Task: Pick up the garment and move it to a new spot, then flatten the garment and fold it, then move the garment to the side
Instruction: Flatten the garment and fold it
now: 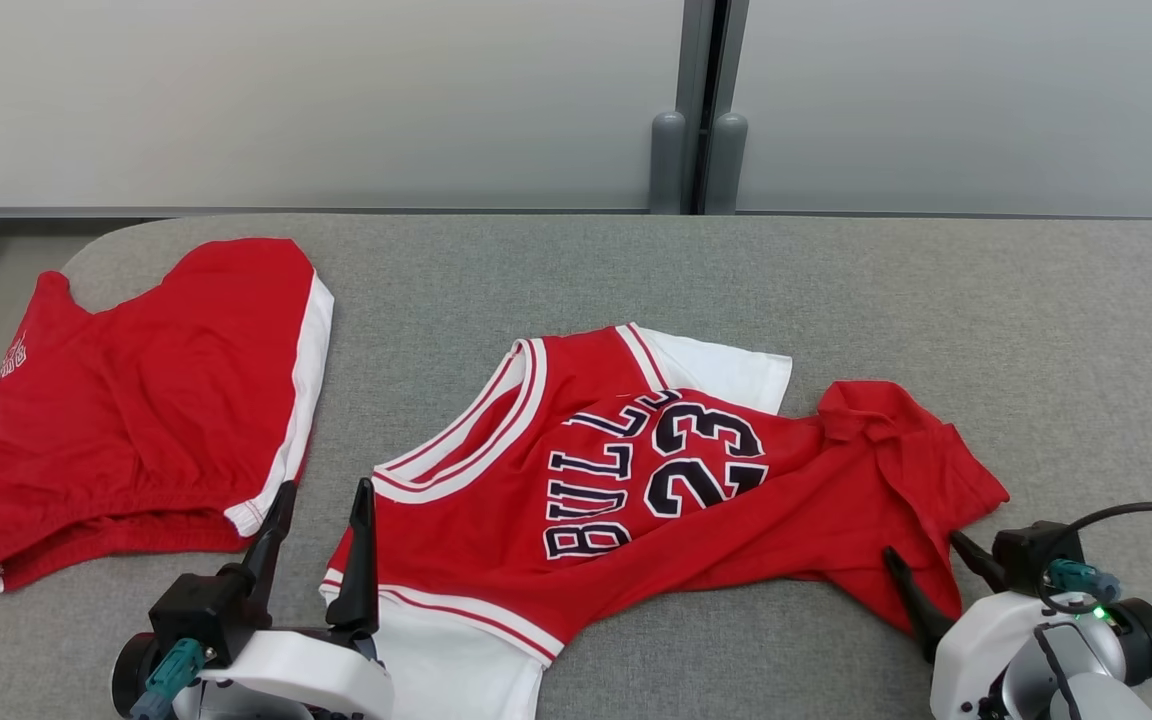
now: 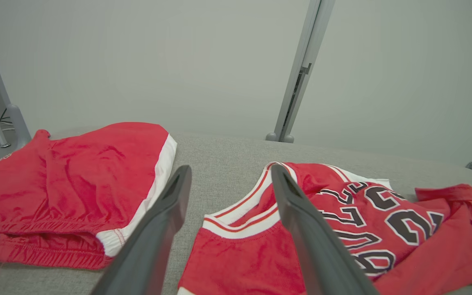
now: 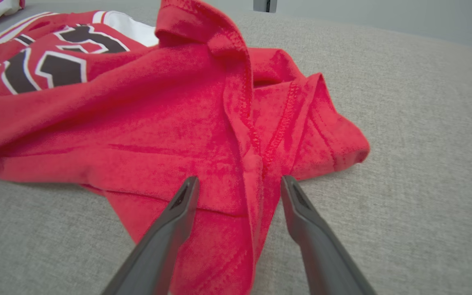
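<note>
The garment is a red jersey (image 1: 636, 470) with white trim and dark "BULLS 23" lettering. It lies crumpled in the middle of the grey table, neck to the left and bunched hem to the right. My left gripper (image 1: 326, 488) is open at the jersey's near-left shoulder, one finger over the gap beside it. In the left wrist view the left gripper (image 2: 231, 168) frames the jersey's (image 2: 240, 262) collar. My right gripper (image 1: 924, 545) is open over the folded hem corner. In the right wrist view the right gripper (image 3: 240, 178) straddles a seam of the jersey (image 3: 137, 123). Nothing is held.
A pair of red shorts (image 1: 156, 400) with white side stripes lies at the table's left, close to my left gripper, also in the left wrist view (image 2: 76, 176). The grey padded table (image 1: 836, 290) is bare at the back and right. A grey post (image 1: 696, 150) stands behind.
</note>
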